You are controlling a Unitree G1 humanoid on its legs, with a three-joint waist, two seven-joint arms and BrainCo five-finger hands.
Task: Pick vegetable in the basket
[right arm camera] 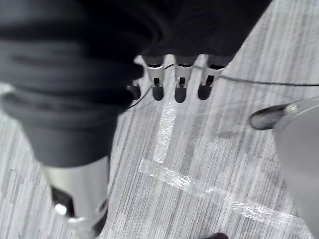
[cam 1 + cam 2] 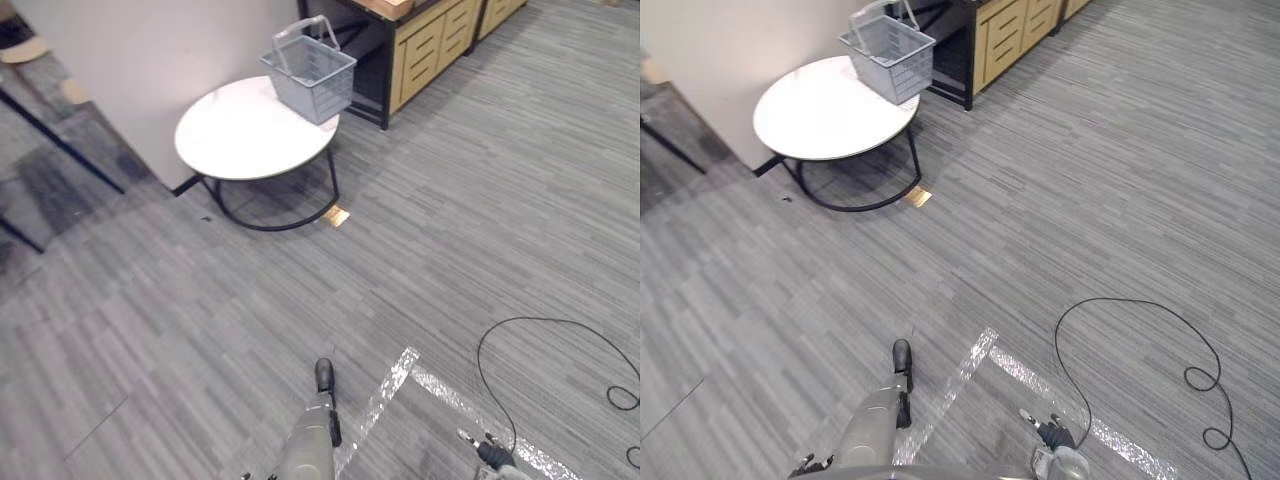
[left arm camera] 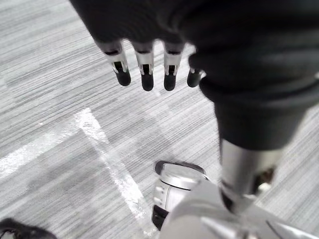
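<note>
Nearest, the left hand (image 3: 145,69) and right hand (image 1: 180,79) hung slack-fingered over the carpet (image 2: 450,250), holding nothing. This looked like the approach step; next, closing on the white table (image 2: 240,135), upper centre, with the grey basket (image 2: 310,75) on its far edge. No vegetable could be made out; the basket's inside was unclear.

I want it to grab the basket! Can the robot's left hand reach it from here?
Probably not yet. The left hand hangs low over the carpet, and the basket stands on the round white table far across it. Nothing blocks the way, so walking closer should help.
</note>
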